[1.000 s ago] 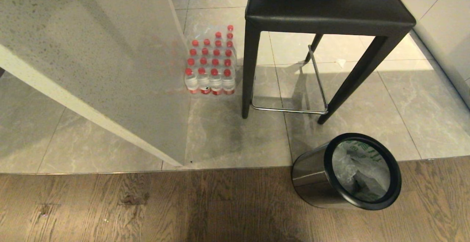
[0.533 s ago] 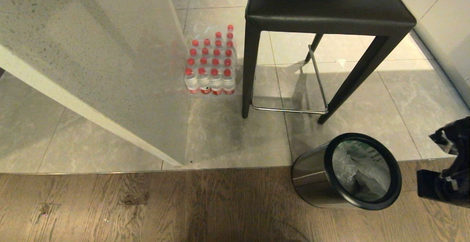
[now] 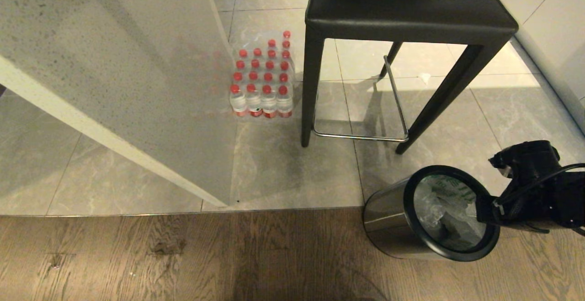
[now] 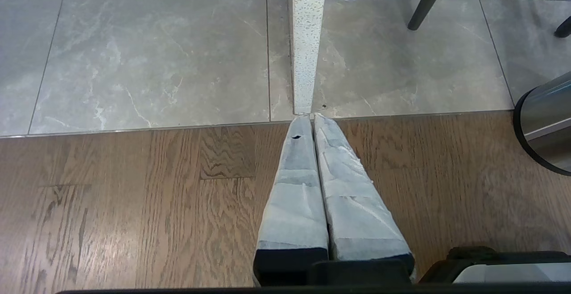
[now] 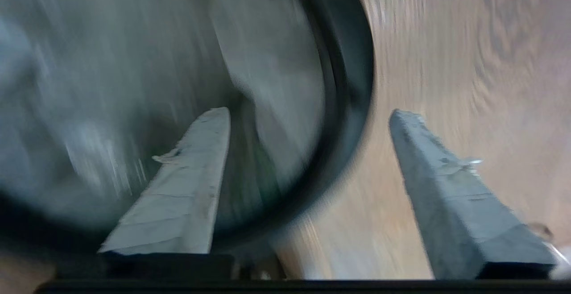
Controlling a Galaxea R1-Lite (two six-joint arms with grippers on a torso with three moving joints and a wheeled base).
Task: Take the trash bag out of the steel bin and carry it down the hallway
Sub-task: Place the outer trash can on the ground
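We had barely begun: at the lower right of the head view our right gripper (image 5: 308,115) hung with jaws apart, straddling the near rim of the steel bin (image 3: 388,219), while the trash bag (image 3: 445,212) lay unlifted inside, with the hallway carry all ahead.

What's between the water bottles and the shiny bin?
A black stool leg, then bare grey floor tiles, separate the water bottles from the steel bin, per the head view.
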